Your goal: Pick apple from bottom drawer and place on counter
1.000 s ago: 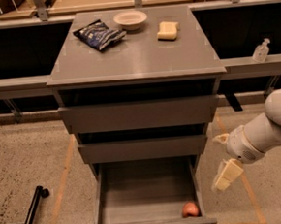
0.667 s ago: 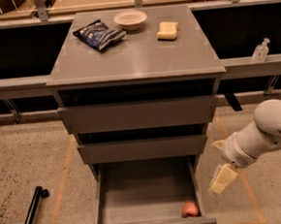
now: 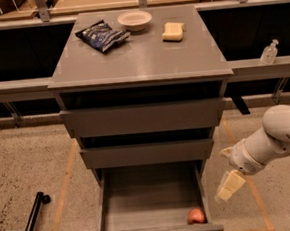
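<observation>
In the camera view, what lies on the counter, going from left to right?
On the counter: dark snack bag → white bowl → yellow sponge. The gripper hangs further right and lower, beside the open bottom drawer.

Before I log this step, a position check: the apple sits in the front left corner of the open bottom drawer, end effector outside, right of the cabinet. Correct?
No: the camera view shows the apple in the front right corner of the open bottom drawer, not the left. The end effector is outside, right of the cabinet, as you said.
</observation>
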Available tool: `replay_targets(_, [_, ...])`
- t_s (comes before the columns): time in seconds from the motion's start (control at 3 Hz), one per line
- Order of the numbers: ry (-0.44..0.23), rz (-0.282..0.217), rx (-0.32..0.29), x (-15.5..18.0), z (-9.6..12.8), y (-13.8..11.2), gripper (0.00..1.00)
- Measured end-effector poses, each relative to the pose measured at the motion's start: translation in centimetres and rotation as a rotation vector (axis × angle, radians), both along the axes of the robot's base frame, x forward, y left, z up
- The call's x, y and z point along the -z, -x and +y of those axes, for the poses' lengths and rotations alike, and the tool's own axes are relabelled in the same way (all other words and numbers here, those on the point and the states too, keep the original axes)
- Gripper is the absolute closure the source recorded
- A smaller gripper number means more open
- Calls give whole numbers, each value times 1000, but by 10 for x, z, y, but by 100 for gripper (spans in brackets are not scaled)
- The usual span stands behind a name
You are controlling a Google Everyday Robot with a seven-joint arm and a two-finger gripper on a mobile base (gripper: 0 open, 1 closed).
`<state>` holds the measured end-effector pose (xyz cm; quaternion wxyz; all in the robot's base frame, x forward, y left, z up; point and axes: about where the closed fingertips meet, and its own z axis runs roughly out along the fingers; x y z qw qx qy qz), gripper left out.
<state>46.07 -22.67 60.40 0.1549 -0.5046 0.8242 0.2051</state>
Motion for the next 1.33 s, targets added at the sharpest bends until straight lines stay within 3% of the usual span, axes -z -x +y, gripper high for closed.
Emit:
replay_targets(0.33, [-43,9,2,25,7,-11,0])
replay_targets(0.67, [-66,23,-27,62,13,-22,0])
replay_targets(1.0, [-136,38,-63,102,15,-33,0])
replay_targets(1.33, [-148,48,-65,118,17,-34,0])
